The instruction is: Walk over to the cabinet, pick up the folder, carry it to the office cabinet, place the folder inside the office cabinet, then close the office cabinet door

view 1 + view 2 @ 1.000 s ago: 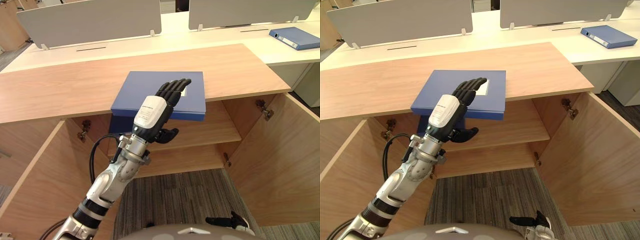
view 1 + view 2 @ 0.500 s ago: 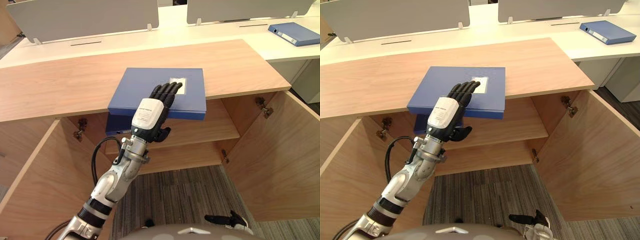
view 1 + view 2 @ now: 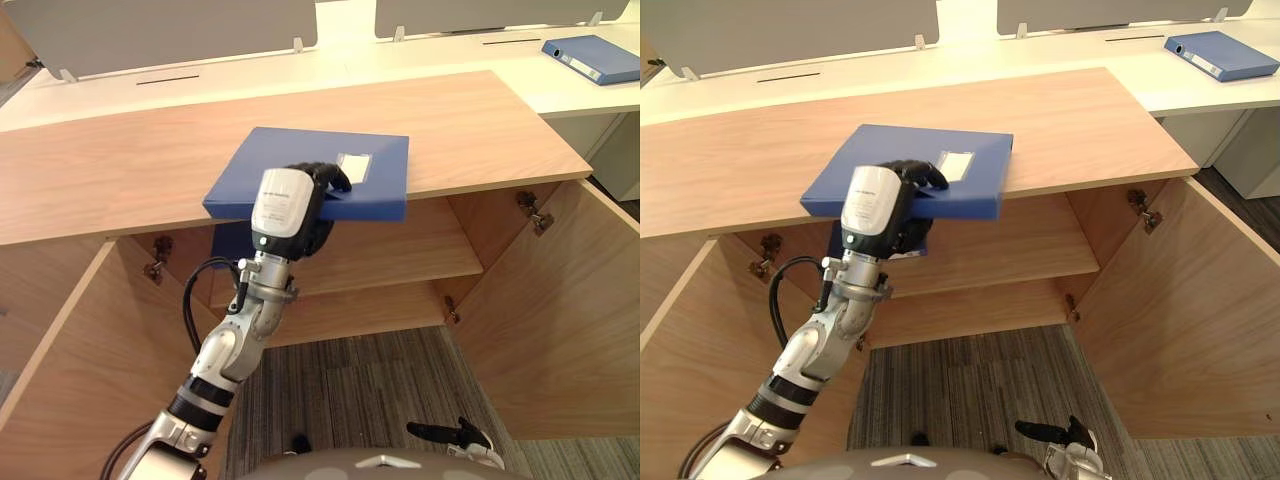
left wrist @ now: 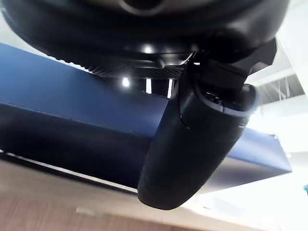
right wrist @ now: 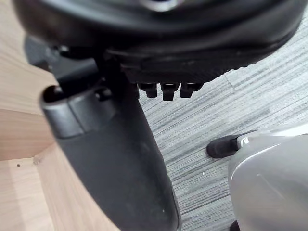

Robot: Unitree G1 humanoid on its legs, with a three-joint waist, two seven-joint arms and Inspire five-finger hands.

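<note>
The cabinet's left door (image 3: 60,370) stands swung open toward the camera, with a metal hinge (image 3: 157,268) on the inner wall behind it. Above it runs the wooden cabinet top (image 3: 120,170), and behind that a pale desk (image 3: 230,75) carries grey screens (image 3: 160,30).

The left hand (image 3: 285,210) reaches up from the lower left to the front edge of the top and clamps the blue folder (image 3: 380,175). Its fingers (image 3: 325,175) curl over the folder's cover beside the white label (image 3: 353,166). In the left wrist view the thumb (image 4: 192,144) stands in front of the folder's (image 4: 72,106) near side. The folder lies on the cabinet top with its near side jutting out past the front edge, over the open cabinet. I cannot tell whether that side is lifted clear of the wood.

Under the top, a wooden shelf (image 3: 430,255) crosses the inside of the cabinet, and striped grey carpet (image 3: 350,390) lies in front.

The right hand (image 3: 450,433) hangs low over the carpet, holding nothing, its fingers loose and fairly straight. The right door (image 3: 550,320) is also wide open. On the desk's far right corner lies a second blue folder (image 3: 595,55).
</note>
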